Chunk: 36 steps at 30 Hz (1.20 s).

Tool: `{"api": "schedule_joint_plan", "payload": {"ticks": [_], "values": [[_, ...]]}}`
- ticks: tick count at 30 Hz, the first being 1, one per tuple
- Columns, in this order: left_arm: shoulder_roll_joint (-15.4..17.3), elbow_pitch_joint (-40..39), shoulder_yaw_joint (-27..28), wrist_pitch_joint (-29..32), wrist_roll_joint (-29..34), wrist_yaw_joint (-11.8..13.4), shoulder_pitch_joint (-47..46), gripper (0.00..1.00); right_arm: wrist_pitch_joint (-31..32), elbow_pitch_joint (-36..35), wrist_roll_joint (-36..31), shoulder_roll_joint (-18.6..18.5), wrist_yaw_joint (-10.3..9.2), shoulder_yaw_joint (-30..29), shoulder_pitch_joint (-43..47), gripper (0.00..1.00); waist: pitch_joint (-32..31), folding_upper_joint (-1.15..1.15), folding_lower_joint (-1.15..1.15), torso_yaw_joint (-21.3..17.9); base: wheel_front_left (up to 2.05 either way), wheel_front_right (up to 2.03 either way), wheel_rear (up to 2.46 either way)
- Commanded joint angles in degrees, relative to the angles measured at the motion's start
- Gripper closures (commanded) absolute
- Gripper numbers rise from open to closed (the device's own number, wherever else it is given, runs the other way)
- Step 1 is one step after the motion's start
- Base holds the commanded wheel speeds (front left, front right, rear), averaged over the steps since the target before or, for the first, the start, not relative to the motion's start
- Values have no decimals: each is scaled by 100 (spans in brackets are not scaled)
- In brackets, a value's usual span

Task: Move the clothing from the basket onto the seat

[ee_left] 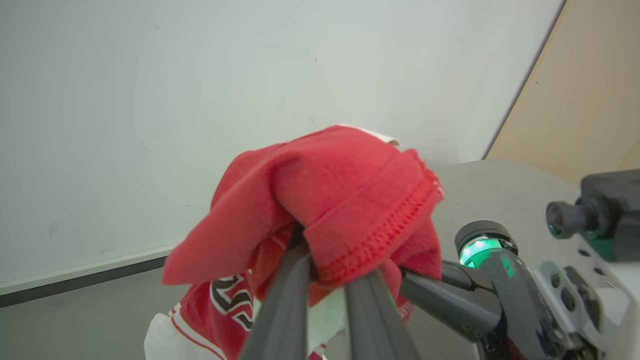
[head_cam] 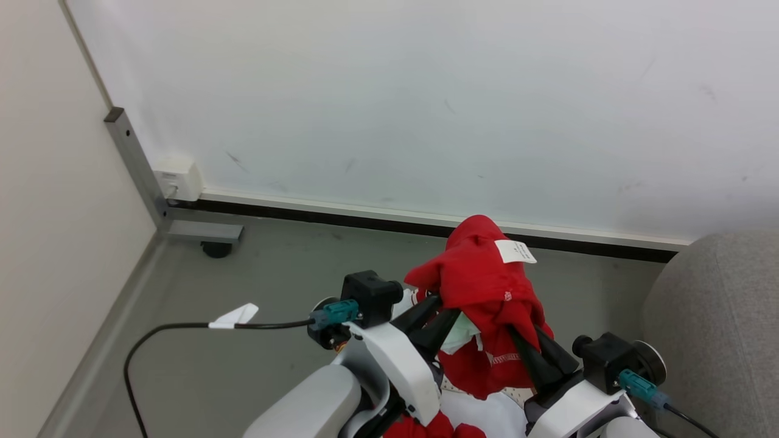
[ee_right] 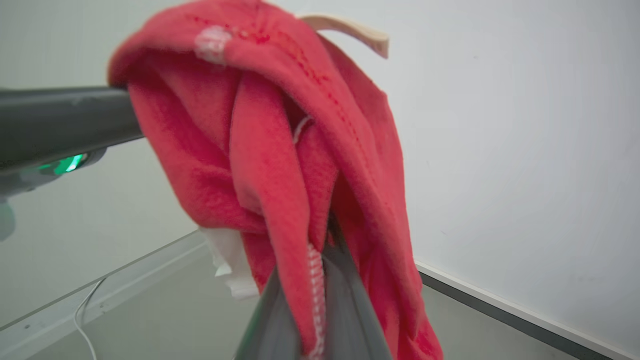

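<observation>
The clothing [head_cam: 487, 286], a bright red garment with a small white label, hangs bunched above the floor between my two grippers. My left gripper [head_cam: 451, 309] comes up from the lower left and is shut on a red fold [ee_left: 350, 215]; its fingers [ee_left: 287, 295] disappear under the hem. From the lower right, my right gripper [head_cam: 522, 333] is shut on a red fold with white stitching [ee_right: 310, 280]. Below the arms lies more red and white fabric [head_cam: 487, 413], and a small dotted cream patch [head_cam: 451, 385] there may be the basket. The grey seat [head_cam: 718, 316] stands at the right.
A white wall [head_cam: 426, 91] with a dark baseboard runs across the back. At left stands a metal post [head_cam: 131, 158] with a foot and caster [head_cam: 216, 248], beside a white box [head_cam: 179, 177]. A black cable [head_cam: 182, 326] with a white tag crosses the grey floor.
</observation>
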Motion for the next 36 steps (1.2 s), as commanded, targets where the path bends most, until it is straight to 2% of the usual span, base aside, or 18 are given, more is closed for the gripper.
{"api": "schedule_joint_plan", "payload": {"ticks": [1,9,10,11,12,16,23,36], "values": [[56,1,30,-27,-89,26,30,100,-3,-46,35,-26,-12,-14,73,100,5,0,0,-44,0,0,0],[82,-21,4,-16,-117,67,76,100,-3,-90,86,34,-12,-81,128,100,4,0,0,-242,0,0,0],[79,-24,8,-22,-129,70,88,71,-3,-105,76,39,-12,-92,128,100,4,0,0,-279,0,0,0],[75,-28,14,-30,-145,88,102,3,-3,-122,63,40,-12,-113,129,100,5,0,0,-320,0,0,0],[70,-31,19,-33,-155,95,114,0,-3,-139,48,39,-12,-131,130,100,7,0,0,-364,0,0,0],[95,-67,-37,-62,-64,123,129,0,-4,-194,163,53,-12,-185,163,100,17,0,0,-584,0,0,0],[133,-108,-86,-173,-17,171,224,0,-3,-403,183,-133,-12,-431,209,100,69,0,0,-1099,0,0,0],[237,-201,-121,-286,-1,216,224,0,-3,-731,-15,-345,-12,-1345,226,100,296,0,0,-2379,0,0,0]]}}
